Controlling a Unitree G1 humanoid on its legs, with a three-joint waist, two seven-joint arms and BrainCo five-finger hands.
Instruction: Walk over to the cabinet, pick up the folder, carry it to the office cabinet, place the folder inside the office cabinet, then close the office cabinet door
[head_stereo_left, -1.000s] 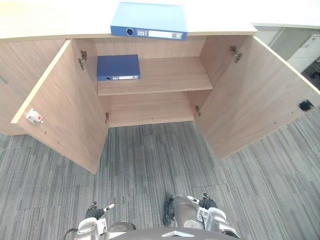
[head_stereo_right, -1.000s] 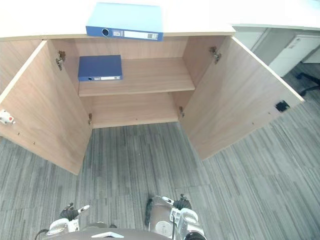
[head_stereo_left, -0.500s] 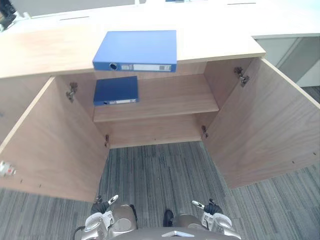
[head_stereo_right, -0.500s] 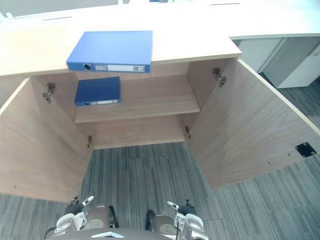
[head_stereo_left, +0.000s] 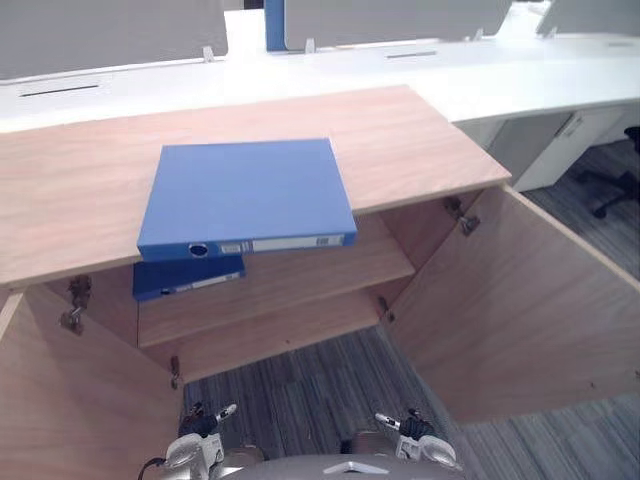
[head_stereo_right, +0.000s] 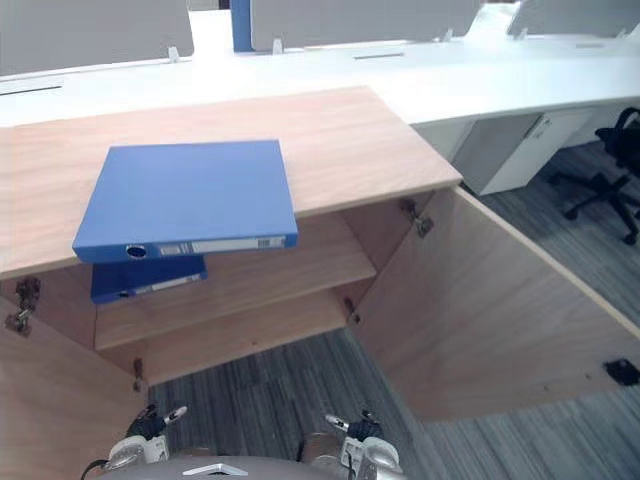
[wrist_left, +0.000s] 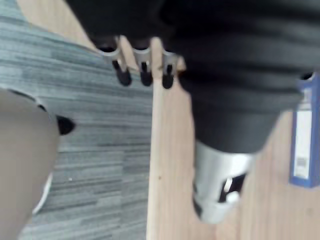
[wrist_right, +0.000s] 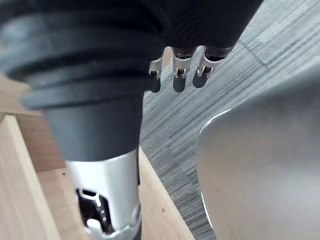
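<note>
nearer now, the head camera has tipped up over the light wooden cabinet (head_stereo_left: 410, 140); nothing on it has shifted. the bright blue ring-binder folder (head_stereo_left: 245, 195) lies flat on the cabinet's top, spine at its front edge. a darker blue folder (head_stereo_left: 185, 278) lies on the cabinet's upper shelf. both cabinet doors stand open. left hand (wrist_left: 144, 65) and right hand (wrist_right: 178, 67) hang low before the cabinet, fingers loose, holding nothing.

Before me the wooden counter (head_stereo_left: 420, 140) carries a blue folder (head_stereo_left: 245, 190) lying flat, its spine at the front edge. Below it, the upper shelf (head_stereo_left: 320, 275) holds a darker folder (head_stereo_left: 185, 280) at its left end. Grey striped carpet (head_stereo_left: 300, 400) covers the floor beneath.
</note>
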